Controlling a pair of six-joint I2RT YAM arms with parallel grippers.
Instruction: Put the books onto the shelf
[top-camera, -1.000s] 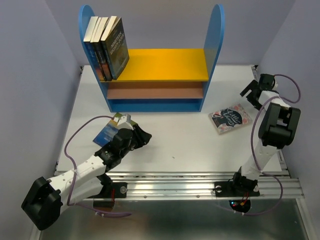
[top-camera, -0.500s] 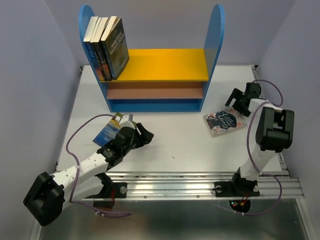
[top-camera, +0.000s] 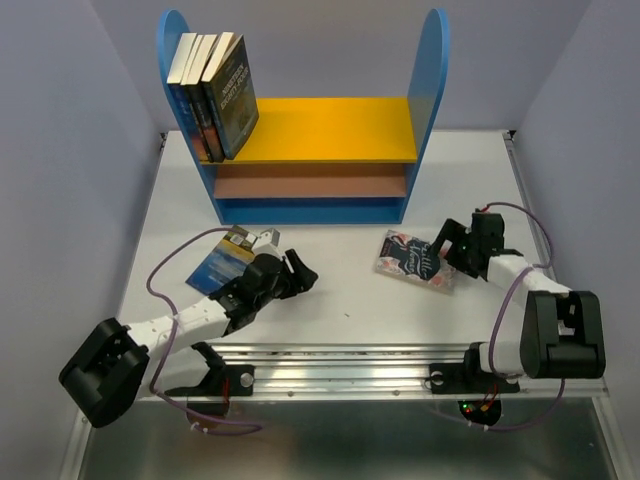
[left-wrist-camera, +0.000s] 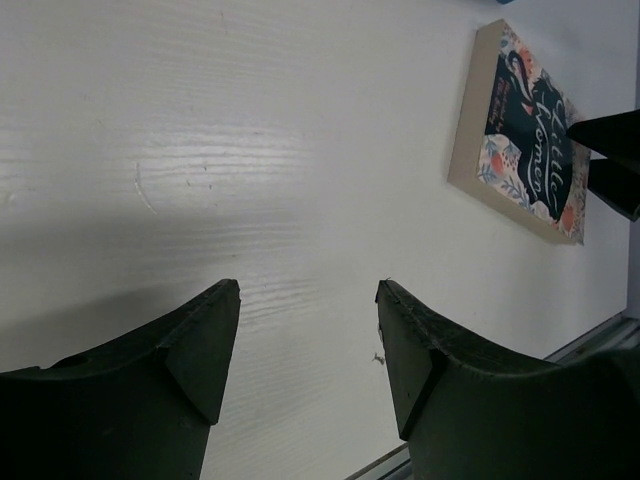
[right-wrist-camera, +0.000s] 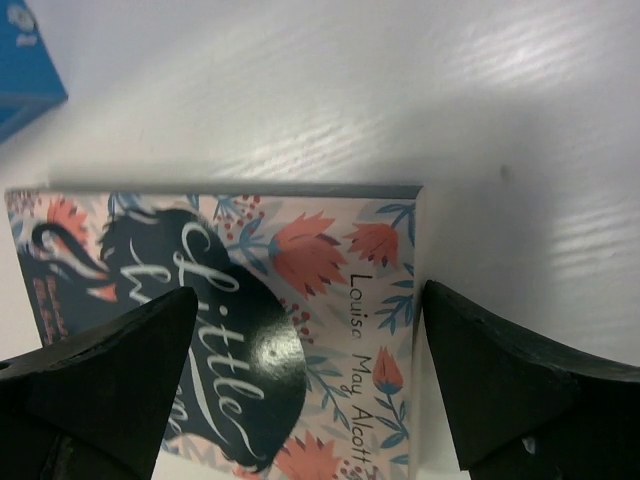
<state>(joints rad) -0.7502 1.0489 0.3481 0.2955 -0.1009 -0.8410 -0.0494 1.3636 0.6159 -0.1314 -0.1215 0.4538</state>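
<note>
The left arm is stretched low across the table (top-camera: 345, 305), its forearm nearly flat. The left gripper (top-camera: 303, 272) is held with jaws parted and nothing between them. Behind this gripper, partly covered by the arm, a blue book (top-camera: 212, 267) lies flat. Well beyond the gripper stands the shelf (top-camera: 330, 125), where three books (top-camera: 215, 92) lean at its left end.

Only bare tabletop is shown between the fingers (left-wrist-camera: 205, 345) in the left wrist view, with the Little Women book (left-wrist-camera: 520, 130) far ahead.

The right arm is folded low, and the right gripper (top-camera: 448, 252) is spread wide at that book's edge. In the right wrist view the cover (right-wrist-camera: 250, 300) is seen beneath the open jaws; no grip is shown.
</note>
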